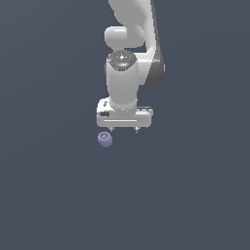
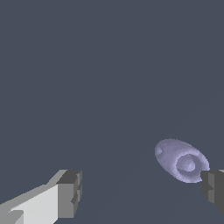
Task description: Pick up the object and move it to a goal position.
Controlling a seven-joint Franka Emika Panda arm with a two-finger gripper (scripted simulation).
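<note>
The small lavender-purple rounded lumpy object [image 1: 104,139] lies on the flat dark slate-grey table [image 1: 49,195], its curled, spiral-like hollow turned toward the exterior camera. In the wrist view the same object [image 2: 181,160] appears as an elongated purple lump with a round dimple in it, sitting just beside one of the dark grey fingertips [image 2: 213,188] and seemingly overlapping its edge, though whether the two actually touch cannot be told. It does not sit centred in the gap; it lies toward that one finger, well apart from the other white finger with its dark grey pad [image 2: 70,193]. Above it hangs the white robot gripper [image 1: 124,129], pointing straight down, with the object just below and toward the exterior view's left of its left-hand fingertip. The jaws stand released, spread wide with nothing held between them. The white arm [image 1: 128,73] rises from the gripper toward the top of the exterior view, with a round dark joint cap [image 1: 122,59] facing the camera.
</note>
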